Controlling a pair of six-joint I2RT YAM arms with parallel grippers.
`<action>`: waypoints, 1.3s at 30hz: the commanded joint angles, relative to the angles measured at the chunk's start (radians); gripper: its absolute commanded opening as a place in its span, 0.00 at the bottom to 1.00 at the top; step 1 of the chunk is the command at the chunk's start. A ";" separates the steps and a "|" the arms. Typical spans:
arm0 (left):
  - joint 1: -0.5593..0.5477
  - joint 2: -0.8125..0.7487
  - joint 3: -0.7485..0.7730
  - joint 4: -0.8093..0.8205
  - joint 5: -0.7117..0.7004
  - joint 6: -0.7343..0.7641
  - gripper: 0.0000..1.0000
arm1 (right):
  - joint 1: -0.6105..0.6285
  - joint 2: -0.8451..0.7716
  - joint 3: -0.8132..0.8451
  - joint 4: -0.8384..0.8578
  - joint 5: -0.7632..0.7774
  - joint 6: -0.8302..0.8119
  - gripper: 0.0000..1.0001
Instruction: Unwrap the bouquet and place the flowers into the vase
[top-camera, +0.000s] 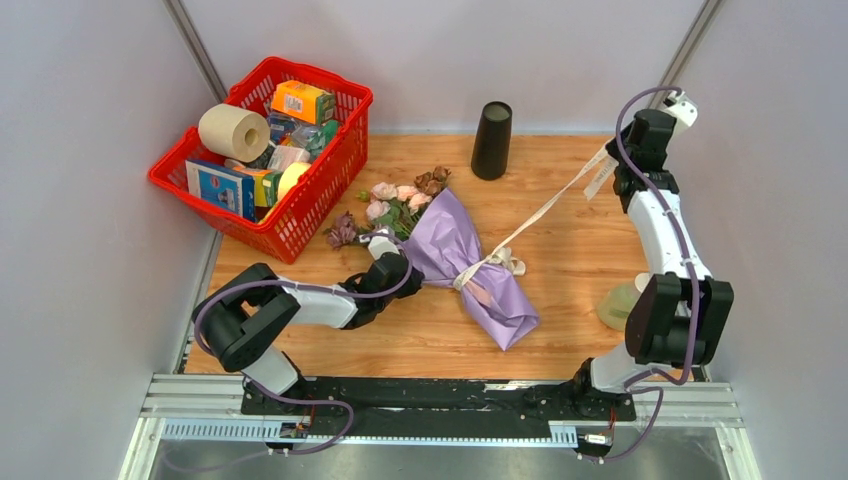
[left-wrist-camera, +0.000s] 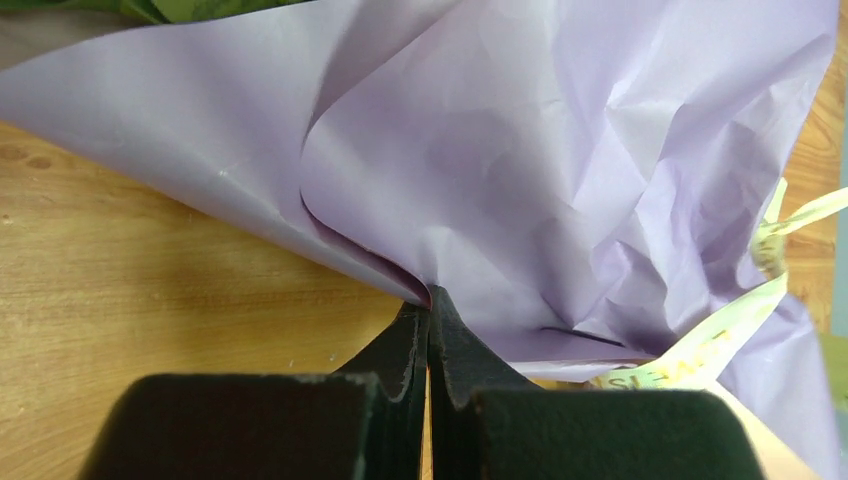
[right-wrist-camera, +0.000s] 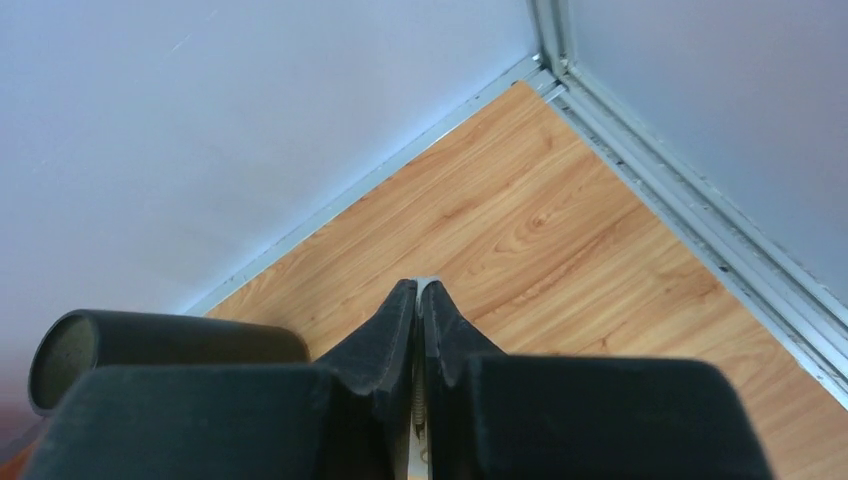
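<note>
The left gripper (left-wrist-camera: 430, 300) has its jaws pressed together on a fold of the lilac paper sheet (left-wrist-camera: 520, 160) at the wrap's left edge. The right gripper (right-wrist-camera: 420, 292), jaws closed too, pinches the end of the cream ribbon (top-camera: 545, 208), which stretches taut from its knot at the wrap's waist. The bouquet (top-camera: 455, 245) lies flat on the wooden table (top-camera: 570, 270), with its pink, peach and brown roses (top-camera: 400, 198) near the red plastic basket (top-camera: 300, 218). The tall matte black vase (top-camera: 491, 140) stands upright beyond the bouquet, apart from it.
</note>
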 joint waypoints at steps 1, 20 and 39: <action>-0.003 0.028 0.056 0.032 0.027 0.032 0.00 | 0.003 0.045 0.046 -0.033 -0.224 -0.009 0.18; -0.003 -0.116 0.182 -0.124 0.072 0.245 0.53 | 0.210 -0.358 -0.493 -0.141 -0.648 0.101 0.60; -0.006 -0.002 0.297 -0.083 0.549 0.584 0.58 | 0.385 -0.332 -0.782 0.203 -0.677 0.393 0.56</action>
